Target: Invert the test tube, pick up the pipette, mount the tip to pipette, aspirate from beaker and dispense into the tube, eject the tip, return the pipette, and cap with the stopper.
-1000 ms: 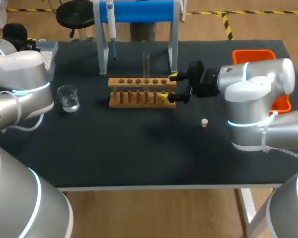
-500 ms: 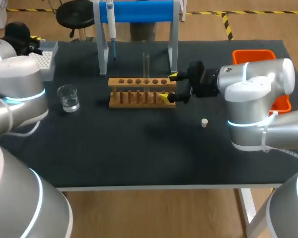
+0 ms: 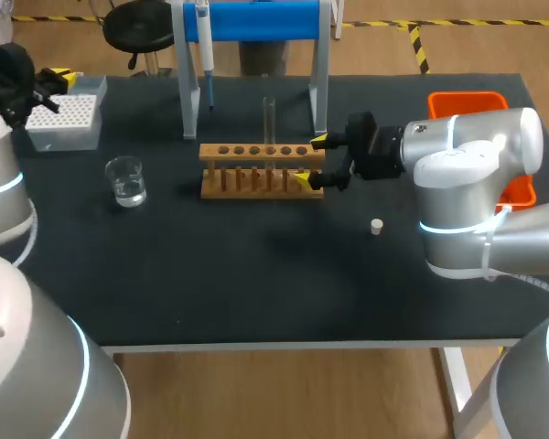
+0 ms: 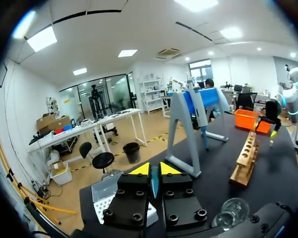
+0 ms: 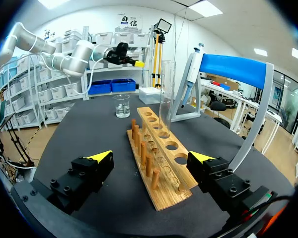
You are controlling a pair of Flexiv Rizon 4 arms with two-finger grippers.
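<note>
Straddling the right end of the wooden rack (image 3: 261,169), the right gripper (image 3: 313,161) stands wide open, gripping nothing. The test tube (image 3: 269,119) stands upright in the rack. The left gripper (image 4: 150,169), fingers closed on a pipette tip, hovers beside the tip box (image 3: 64,117). The pipette (image 3: 204,46) hangs on its stand (image 3: 256,18).

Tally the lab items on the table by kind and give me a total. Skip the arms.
Test tube: 1
Beaker: 1
Pipette: 1
Stopper: 1
Tip box: 1
Wooden rack: 1
Blue stand: 1
Orange bin: 1
Total: 8
</note>
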